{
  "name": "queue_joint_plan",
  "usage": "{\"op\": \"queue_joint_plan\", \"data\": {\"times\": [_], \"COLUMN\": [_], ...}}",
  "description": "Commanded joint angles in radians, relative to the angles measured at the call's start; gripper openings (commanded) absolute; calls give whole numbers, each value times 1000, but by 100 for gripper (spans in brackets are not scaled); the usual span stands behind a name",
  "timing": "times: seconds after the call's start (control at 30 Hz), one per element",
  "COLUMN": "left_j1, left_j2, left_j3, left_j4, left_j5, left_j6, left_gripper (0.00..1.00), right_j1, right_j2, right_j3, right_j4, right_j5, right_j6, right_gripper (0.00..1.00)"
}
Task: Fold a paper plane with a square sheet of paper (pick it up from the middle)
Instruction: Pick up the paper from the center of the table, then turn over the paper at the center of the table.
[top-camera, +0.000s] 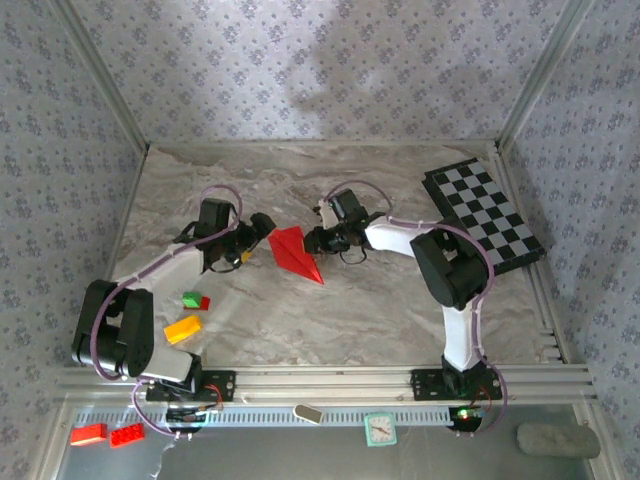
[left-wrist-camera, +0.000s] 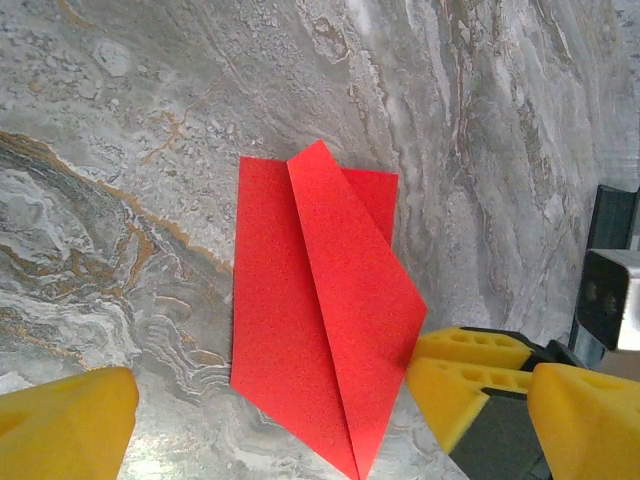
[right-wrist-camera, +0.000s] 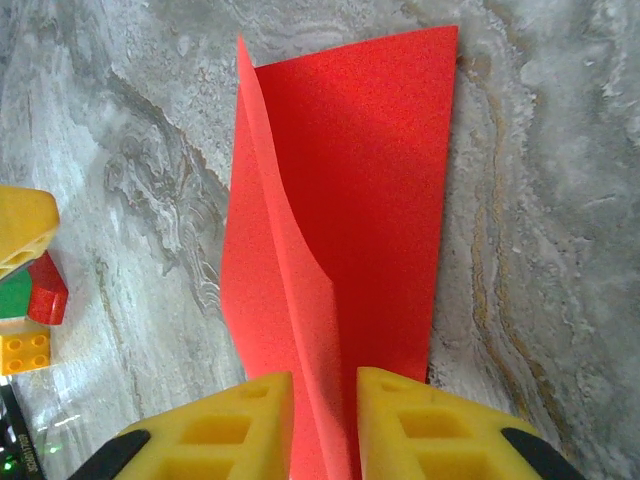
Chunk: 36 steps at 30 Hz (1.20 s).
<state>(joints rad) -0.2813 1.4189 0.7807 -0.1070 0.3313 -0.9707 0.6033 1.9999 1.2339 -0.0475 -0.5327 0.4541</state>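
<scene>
Paper, thin, matte and bright red, lies on the table as a pointed kite shape, one long flap creased and standing up off the flat layer beneath. That raised flap runs in between the yellow ribbed fingers of the right gripper, which are closing on it at its near edge. The left gripper is spread wide, the paper's point just ahead between its fingers. Grey veined marble tabletop surrounds it; small plastic bricks sit left of the right gripper.
</scene>
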Motion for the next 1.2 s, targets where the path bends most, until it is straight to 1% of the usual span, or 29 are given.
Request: {"op": "queue_joint_plan", "data": {"times": [0.0, 0.2, 0.27, 0.4, 0.5, 0.67, 0.73, 0.9, 1.07, 1.17], "left_j1": [8, 8, 8, 8, 8, -4, -19, -71, -102, -111], "left_j2": [-5, -7, -9, -28, -52, -77, -80, -81, -80, -78], "left_j3": [-4, -9, -12, -19, -34, -67, -78, -68, -53, -46], "left_j4": [25, 40, 52, 97, 162, 323, 403, 524, 615, 640], "left_j5": [31, 46, 57, 96, 146, 241, 278, 330, 359, 370], "left_j6": [1, 0, -2, 6, 12, -10, -29, -43, -66, -74], "left_gripper": [100, 100, 99, 97, 97, 96, 95, 92, 83, 75], "right_j1": [1, 0, -2, -11, -31, -57, -63, -80, -95, -101], "right_j2": [26, 33, 29, -25, -99, -215, -256, -325, -364, -369], "right_j3": [28, 31, 30, 1, -50, -129, -153, -206, -238, -243], "right_j4": [-8, 17, 29, 78, 166, 291, 336, 480, 600, 641], "right_j5": [-34, -72, -87, -105, -145, -181, -187, -202, -226, -244], "right_j6": [-15, -13, -7, 21, 80, 179, 234, 376, 494, 529], "right_gripper": [22, 14, 9, 3, 2, 2, 2, 2, 2, 2]}}
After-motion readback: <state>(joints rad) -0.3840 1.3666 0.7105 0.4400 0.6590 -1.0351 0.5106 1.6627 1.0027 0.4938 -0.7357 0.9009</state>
